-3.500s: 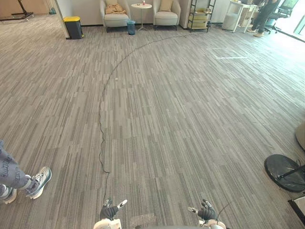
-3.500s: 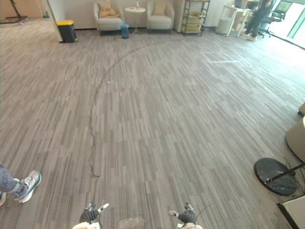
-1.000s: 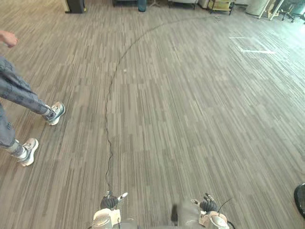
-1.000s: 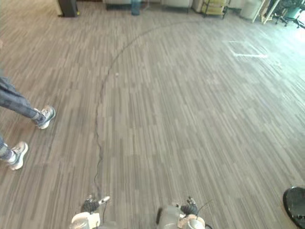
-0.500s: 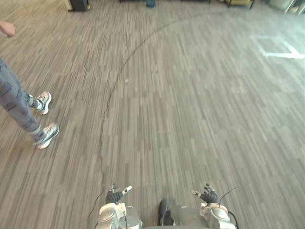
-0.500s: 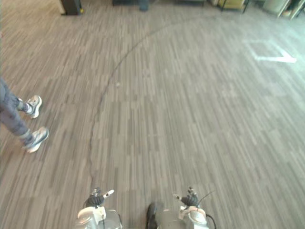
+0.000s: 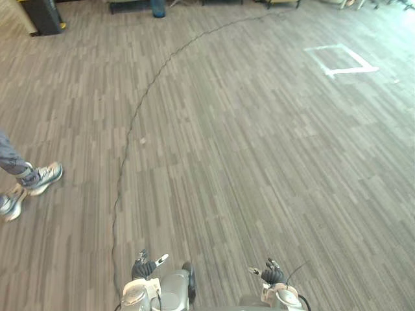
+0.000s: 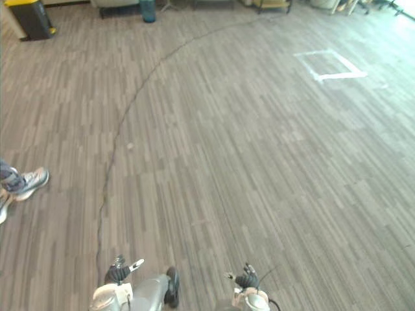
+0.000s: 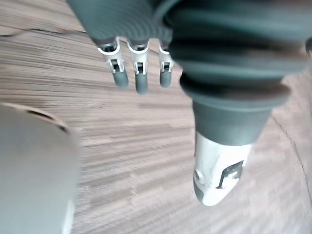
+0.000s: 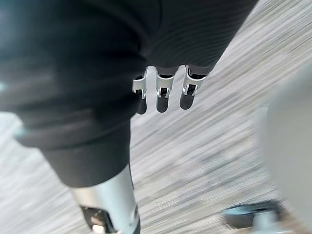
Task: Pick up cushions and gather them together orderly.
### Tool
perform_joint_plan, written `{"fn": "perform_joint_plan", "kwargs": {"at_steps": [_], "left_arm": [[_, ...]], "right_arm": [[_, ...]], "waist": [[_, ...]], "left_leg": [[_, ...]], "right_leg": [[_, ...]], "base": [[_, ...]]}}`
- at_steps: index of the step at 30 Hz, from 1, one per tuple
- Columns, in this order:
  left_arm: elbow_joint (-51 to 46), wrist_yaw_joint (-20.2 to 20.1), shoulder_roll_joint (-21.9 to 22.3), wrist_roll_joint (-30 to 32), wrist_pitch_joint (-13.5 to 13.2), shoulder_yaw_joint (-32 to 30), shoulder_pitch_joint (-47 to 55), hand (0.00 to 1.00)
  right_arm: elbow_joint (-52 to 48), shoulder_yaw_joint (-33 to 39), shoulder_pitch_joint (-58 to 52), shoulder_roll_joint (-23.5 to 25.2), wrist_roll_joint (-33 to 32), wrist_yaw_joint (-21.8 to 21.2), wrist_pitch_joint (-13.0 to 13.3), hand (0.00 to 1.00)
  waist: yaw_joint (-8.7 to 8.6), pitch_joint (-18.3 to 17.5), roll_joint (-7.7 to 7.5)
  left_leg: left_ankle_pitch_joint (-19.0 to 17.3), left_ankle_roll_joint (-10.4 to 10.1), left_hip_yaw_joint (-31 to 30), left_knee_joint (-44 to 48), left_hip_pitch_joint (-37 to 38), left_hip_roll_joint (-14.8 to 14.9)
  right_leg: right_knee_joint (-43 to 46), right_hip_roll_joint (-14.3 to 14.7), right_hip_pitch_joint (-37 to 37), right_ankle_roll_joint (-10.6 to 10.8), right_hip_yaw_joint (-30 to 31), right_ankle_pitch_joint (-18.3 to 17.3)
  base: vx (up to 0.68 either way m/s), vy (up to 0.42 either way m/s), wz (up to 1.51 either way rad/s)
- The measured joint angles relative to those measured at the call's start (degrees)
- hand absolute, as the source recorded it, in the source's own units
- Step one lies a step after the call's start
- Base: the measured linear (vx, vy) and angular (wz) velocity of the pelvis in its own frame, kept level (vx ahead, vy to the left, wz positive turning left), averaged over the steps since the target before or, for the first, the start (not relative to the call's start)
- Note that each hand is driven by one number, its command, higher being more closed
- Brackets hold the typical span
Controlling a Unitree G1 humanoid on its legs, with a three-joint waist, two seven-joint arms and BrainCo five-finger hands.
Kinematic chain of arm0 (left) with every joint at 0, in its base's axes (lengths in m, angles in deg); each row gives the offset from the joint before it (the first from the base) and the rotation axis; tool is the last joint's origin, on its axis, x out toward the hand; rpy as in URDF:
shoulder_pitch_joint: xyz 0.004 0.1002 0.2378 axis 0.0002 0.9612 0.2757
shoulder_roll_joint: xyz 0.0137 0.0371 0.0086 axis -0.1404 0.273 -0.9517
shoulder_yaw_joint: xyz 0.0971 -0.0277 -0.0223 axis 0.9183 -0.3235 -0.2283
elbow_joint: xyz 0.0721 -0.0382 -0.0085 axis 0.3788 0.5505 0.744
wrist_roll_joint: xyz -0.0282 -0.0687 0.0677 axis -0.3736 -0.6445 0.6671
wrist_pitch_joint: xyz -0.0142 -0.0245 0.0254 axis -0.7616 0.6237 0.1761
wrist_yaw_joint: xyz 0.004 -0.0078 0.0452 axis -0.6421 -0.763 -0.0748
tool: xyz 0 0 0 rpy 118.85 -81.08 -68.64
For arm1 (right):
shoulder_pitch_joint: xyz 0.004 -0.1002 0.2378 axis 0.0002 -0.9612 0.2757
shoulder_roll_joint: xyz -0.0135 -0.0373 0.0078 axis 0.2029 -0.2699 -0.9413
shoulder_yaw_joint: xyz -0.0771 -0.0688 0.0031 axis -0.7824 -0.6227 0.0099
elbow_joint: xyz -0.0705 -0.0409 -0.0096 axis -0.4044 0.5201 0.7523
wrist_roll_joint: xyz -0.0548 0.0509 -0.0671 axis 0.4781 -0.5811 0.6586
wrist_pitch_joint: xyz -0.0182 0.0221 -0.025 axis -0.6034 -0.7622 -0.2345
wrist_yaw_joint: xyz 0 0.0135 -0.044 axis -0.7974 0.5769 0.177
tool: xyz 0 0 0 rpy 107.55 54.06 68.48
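Note:
My left hand (image 7: 144, 267) hangs low at the bottom edge of the left eye view, over the grey striped carpet. In the left wrist view its fingers (image 9: 139, 73) are relaxed, with nothing in them. My right hand (image 7: 271, 275) hangs the same way a little to the right. Its fingers (image 10: 163, 95) also point loosely down at the carpet and hold nothing.
A person's grey sneakers (image 7: 40, 176) stand on the carpet at the left edge. Far ahead on the left is a black bin with a yellow lid (image 7: 42, 14), with a small blue bin (image 7: 157, 8) beside it. A white tape square (image 7: 340, 59) marks the floor at the far right.
The camera has turned, so the whole floor view has shifted. The person's feet have stepped toward the left edge. Both hands hang as before.

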Motion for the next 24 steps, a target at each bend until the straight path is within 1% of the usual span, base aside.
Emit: {"fn": "perform_joint_plan", "kwargs": {"at_steps": [1,2,3,4,5,6,7,8,9,10,11,12,13,14,15,16,17,18,19,20,21,22,23,24], "left_arm": [[0.3,-0.1,0.3,0.0,0.0,0.2,-0.2,0.00],[0.6,-0.1,0.6,0.0,0.1,0.8,-0.4,0.00],[0.6,-0.2,0.7,0.0,0.1,1.1,-0.6,0.00],[0.6,-0.4,1.0,-0.1,0.1,1.2,-0.3,0.00],[0.9,-0.4,1.0,-0.1,0.3,1.1,-0.2,0.00],[1.1,-0.4,1.0,-0.1,0.4,1.1,-0.2,0.00],[1.6,-0.4,1.0,-0.1,0.8,1.1,-0.2,0.00],[2.7,-0.4,1.6,-0.1,0.9,1.1,-0.1,0.00],[3.0,-0.4,1.8,-0.1,0.9,0.9,-0.3,0.00],[3.0,-0.6,3.3,-0.1,0.9,0.1,-0.7,0.00],[2.9,-0.5,4.3,-0.1,0.8,-1.2,-1.0,0.00],[2.8,-0.5,5.7,-0.1,0.9,-4.0,-1.4,0.00],[2.6,-0.5,6.0,-0.2,0.9,-4.9,-1.3,0.00],[0.4,-0.6,6.7,-0.7,0.8,-6.7,-1.2,0.00],[-0.2,-0.6,6.5,-0.8,0.7,-7.0,-1.2,0.00],[-1.6,-0.6,5.6,-1.2,0.7,-6.9,-0.8,0.00],[-2.0,-0.6,5.4,-1.3,0.6,-6.9,-0.3,0.00],[-3.8,-0.7,5.1,-2.0,0.5,-7.0,0.5,0.00],[-4.8,-0.5,5.5,-3.5,-0.1,-7.4,0.7,0.00],[-5.1,-0.4,5.9,-4.2,-0.4,-7.5,0.9,0.00],[-5.1,-0.2,6.0,-5.0,-0.7,-7.6,1.1,0.00],[-5.1,0.0,6.0,-5.5,-0.8,-7.6,1.2,0.00],[-5.1,0.5,6.2,-5.8,-1.0,-7.5,2.2,0.00],[-5.2,0.8,6.6,-7.0,-1.5,-7.7,3.0,0.00]], "right_arm": [[-0.3,-0.4,0.3,-0.4,0.9,-0.1,0.3,0.00],[-0.3,-0.6,1.1,-1.0,0.9,-0.3,0.2,0.00],[-0.2,-0.6,1.6,-1.4,0.9,-0.3,0.2,0.00],[0.5,-0.7,2.7,-1.8,1.0,-0.3,0.0,0.00],[0.8,-0.7,3.4,-2.1,1.0,-0.3,-0.1,0.00],[0.8,-0.7,3.4,-2.1,1.0,-0.3,-0.1,0.00],[0.5,-0.8,3.2,-2.4,1.1,-0.3,-0.1,0.00],[0.5,-0.6,2.8,-3.3,1.3,-0.4,-0.2,0.00],[0.5,-0.6,2.7,-3.8,1.6,-0.4,-0.3,0.00],[0.5,0.1,2.7,-4.5,2.2,-0.6,-0.4,0.00],[-0.2,0.9,2.5,-4.5,2.7,-0.7,-0.4,0.00],[-2.0,1.1,1.8,-4.4,2.6,-0.5,-0.5,0.00],[-2.4,1.1,1.6,-4.3,2.5,-0.4,-0.5,0.00],[-3.2,1.0,1.0,-3.3,1.8,-0.1,-0.8,0.00],[-3.2,0.8,0.9,-2.9,1.7,-0.1,-0.9,0.00],[-3.0,0.1,0.8,-1.4,0.6,0.0,-1.0,0.00],[-3.0,-0.7,0.9,-0.9,0.5,0.0,-1.1,0.00],[-3.0,-1.4,0.9,-0.5,0.4,-0.1,-1.1,0.00],[-2.8,-1.0,1.1,0.4,0.3,-0.1,-1.0,0.00],[-2.4,-0.6,1.4,0.7,0.2,-0.1,-1.0,0.00],[-1.2,-0.6,1.5,0.8,0.2,0.1,-1.2,0.00],[-1.2,-0.6,1.2,0.8,0.3,0.2,-1.4,0.00],[-1.0,-0.6,0.9,0.6,0.3,0.5,-1.4,0.00],[-0.9,-0.6,0.6,0.5,0.3,0.7,-1.4,0.00]], "waist": [[-0.39,0.0,0.36],[-1.11,0.2,1.09],[-1.40,0.3,1.50],[-1.70,0.2,2.08],[-1.99,0.3,2.16],[-2.23,0.3,2.18],[-2.84,0.3,2.20],[-3.28,0.1,2.68],[-3.35,-0.2,3.43],[-3.21,-0.5,5.90],[-3.55,-0.5,7.15],[-3.80,0.1,8.11],[-3.75,0.2,8.31],[-2.81,0.9,7.89],[-2.30,1.1,7.42],[-1.79,1.6,5.77],[-1.71,1.5,5.33],[-1.38,1.1,4.47],[0.07,1.1,4.47],[0.76,1.2,4.58],[1.10,1.3,4.66],[1.12,1.3,4.66],[1.26,1.1,4.90],[1.40,0.7,5.26]], "left_leg": [[-0.3,-0.4,0.2,-3.4,4.0,0.7],[-0.7,-1.2,0.9,-6.2,6.9,1.9],[-0.9,-1.7,1.5,-7.4,7.9,2.4],[-1.3,-2.9,3.2,-9.6,9.9,3.1],[-2.4,-4.7,5.0,-10.7,12.2,3.0],[-2.8,-5.4,5.2,-10.8,13.0,2.9],[-3.9,-7.2,4.9,-10.7,15.1,2.6],[-4.8,-8.6,4.0,-9.6,18.4,2.7],[-4.8,-8.8,3.7,-8.5,18.6,3.5],[-4.5,-9.4,2.9,-1.9,17.4,6.1],[-2.4,-10.1,2.0,7.2,14.3,8.1],[6.3,-8.8,0.8,24.7,7.8,11.6],[7.6,-8.9,0.4,31.0,4.9,13.0],[3.6,-8.2,0.9,46.9,-2.1,16.0],[2.6,-8.1,0.9,48.8,-3.5,16.2],[-0.1,-7.2,0.9,49.5,-7.7,15.6],[-0.8,-6.4,1.0,48.3,-9.6,15.0],[-2.4,-4.8,0.3,41.7,-14.7,13.3],[-3.2,-4.5,-1.5,31.7,-17.9,11.0],[-2.9,-4.6,-4.3,23.8,-20.6,8.9],[-0.5,-5.3,-6.9,14.4,-22.4,6.4],[0.8,-5.8,-7.5,11.0,-23.0,5.7],[3.8,-7.0,-7.5,3.5,-24.5,4.8],[5.9,-6.6,-7.3,1.1,-25.3,5.0]], "right_leg": [[-4.9,0.9,-3.8,-0.3,-3.1,-2.0],[-13.5,1.9,-6.6,-0.4,-7.6,-1.9],[-18.3,2.2,-7.5,-0.7,-10.3,-1.0],[-29.6,3.3,-9.3,-1.6,-16.6,3.0],[-40.1,4.9,-11.8,-3.0,-20.2,8.5],[-42.9,5.6,-12.3,-3.4,-20.5,10.0],[-48.4,7.6,-13.0,-5.0,-20.1,13.4],[-48.3,8.9,-12.5,-10.7,-17.8,19.5],[-46.4,9.0,-12.7,-12.2,-17.9,20.6],[-41.5,10.1,-13.1,-13.5,-18.1,17.1],[-39.9,11.1,-11.8,-13.5,-18.5,14.7],[-40.4,13.1,-8.0,-13.1,-17.2,11.9],[-41.2,14.1,-6.2,-13.0,-16.6,11.1],[-43.2,16.8,0.0,-13.4,-13.3,8.6],[-44.0,17.2,2.2,-13.4,-12.0,8.0],[-46.9,17.9,8.2,-13.4,-8.6,6.9],[-48.2,18.1,10.1,-13.2,-7.6,6.7],[-51.2,18.1,13.8,-12.3,-3.5,6.3],[-52.2,17.9,15.8,-11.3,0.7,5.7],[-53.0,17.4,17.6,-10.5,3.4,5.0],[-53.9,16.3,19.7,-9.7,6.3,3.7],[-54.1,15.9,20.5,-9.1,7.3,3.0],[-54.8,14.7,23.0,-7.3,10.2,0.9],[-54.9,14.0,25.2,-6.0,12.0,-1.5]], "base": [[0.60,0.026,-0.01],[0.61,0.019,-0.04],[0.61,0.015,-0.18],[0.63,0.004,-0.43],[0.66,-0.008,-0.46],[0.74,-0.052,-0.40],[0.80,-0.095,-0.15],[0.82,-0.097,-0.12],[0.82,-0.134,-0.16],[0.76,-0.159,-0.20],[0.90,-0.224,-0.33],[0.73,-0.172,-0.26],[0.84,-0.160,-0.69],[0.53,-0.083,-0.74],[0.78,-0.107,-1.13],[0.49,-0.060,-0.80],[0.70,-0.074,-1.19],[0.52,-0.019,-1.43],[0.64,0.058,-1.78],[0.67,0.168,-1.66],[0.46,0.155,-1.12],[0.59,0.265,-1.16],[0.61,0.309,-1.15],[0.75,0.393,-1.17]]}}
